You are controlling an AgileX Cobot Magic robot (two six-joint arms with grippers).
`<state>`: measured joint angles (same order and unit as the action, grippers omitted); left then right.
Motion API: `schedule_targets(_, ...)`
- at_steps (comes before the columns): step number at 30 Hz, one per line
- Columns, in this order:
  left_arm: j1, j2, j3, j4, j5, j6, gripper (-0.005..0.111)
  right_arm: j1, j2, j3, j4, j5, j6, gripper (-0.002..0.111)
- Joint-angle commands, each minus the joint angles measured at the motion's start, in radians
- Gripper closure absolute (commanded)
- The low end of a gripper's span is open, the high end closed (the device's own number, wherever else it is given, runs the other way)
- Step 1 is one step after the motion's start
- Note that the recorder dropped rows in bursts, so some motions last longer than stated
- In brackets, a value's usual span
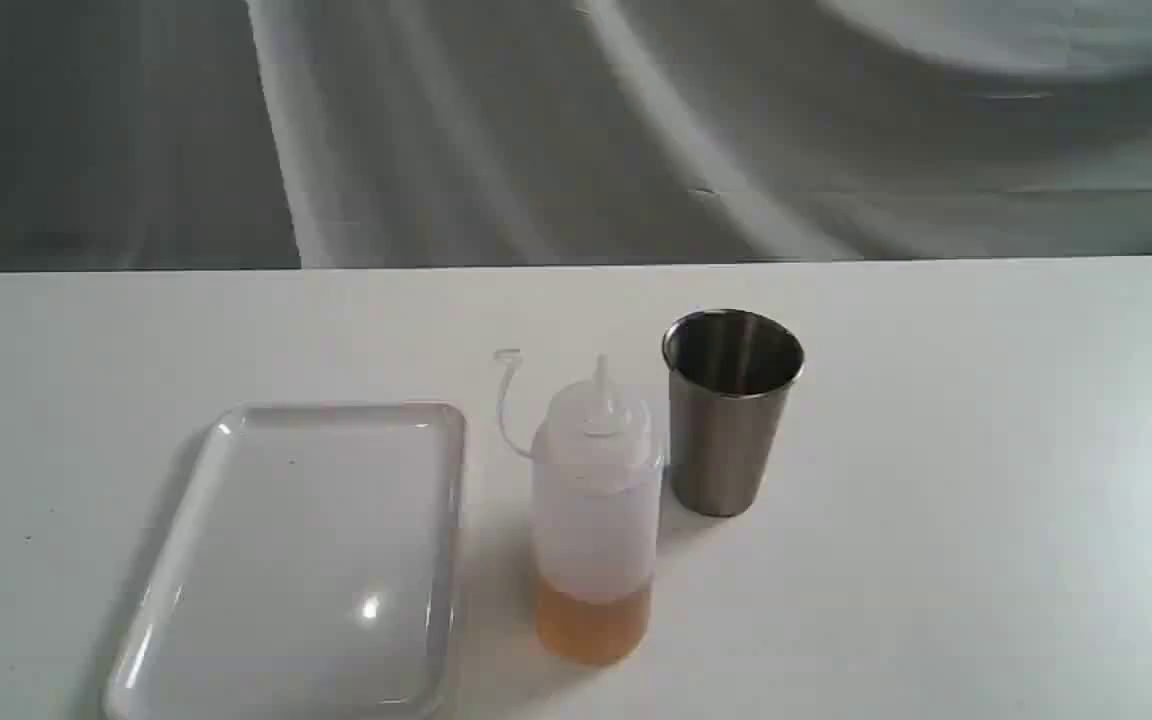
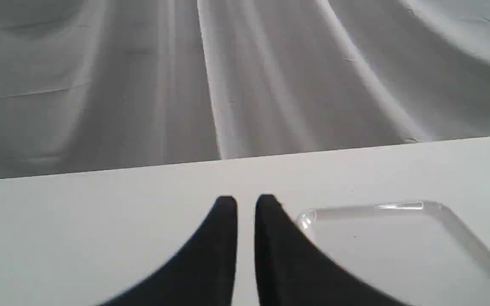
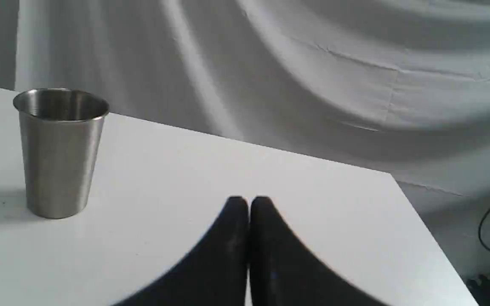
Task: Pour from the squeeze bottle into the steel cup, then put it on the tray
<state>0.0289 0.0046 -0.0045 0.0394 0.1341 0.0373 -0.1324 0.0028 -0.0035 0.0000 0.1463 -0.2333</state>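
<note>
The squeeze bottle [image 1: 595, 520] stands upright near the table's front middle, amber liquid in its lowest part, its cap strap curling up on its left. Just behind it to the right stands the steel cup [image 1: 731, 408], upright, also seen in the right wrist view [image 3: 60, 149]. Left of the bottle lies the white tray [image 1: 306, 560], bare; its corner shows in the left wrist view [image 2: 398, 229]. Neither gripper appears in the exterior view. My left gripper [image 2: 246, 202] has its black fingers nearly together, holding nothing. My right gripper [image 3: 249, 202] is shut and holds nothing, well apart from the cup.
A white table [image 1: 986, 500] carries everything, with its far edge against a grey draped cloth [image 1: 576, 130]. The table's right corner [image 3: 391, 174] shows in the right wrist view, with a dark cable [image 3: 489, 229] on the floor beyond it.
</note>
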Motion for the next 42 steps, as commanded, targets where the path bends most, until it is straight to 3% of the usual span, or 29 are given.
schedule_targets(1, -0.005, -0.005, 0.004, 0.001, -0.002, -0.005, 0.098, -0.008, -0.003, 0.004, -0.008, -0.002, 0.006, 0.108)
schedule_targets(23, -0.005, -0.005, 0.004, 0.001, -0.002, -0.005, 0.098, -0.008, -0.003, 0.004, 0.000, -0.032, 0.010, 0.108)
schedule_targets(30, -0.005, -0.005, 0.004, 0.001, -0.002, -0.005, 0.098, -0.008, -0.003, 0.004, 0.521, -0.181, 0.208, 0.108)
schedule_targets(36, -0.005, -0.005, 0.004, 0.001, -0.002, -0.002, 0.098, -0.008, -0.003, 0.004, 0.852, -0.201, 0.219, 0.108)
schedule_targets(42, -0.005, -0.005, 0.004, 0.001, -0.002, -0.002, 0.098, -0.008, -0.003, 0.004, 0.987, -0.146, 0.219, 0.108)
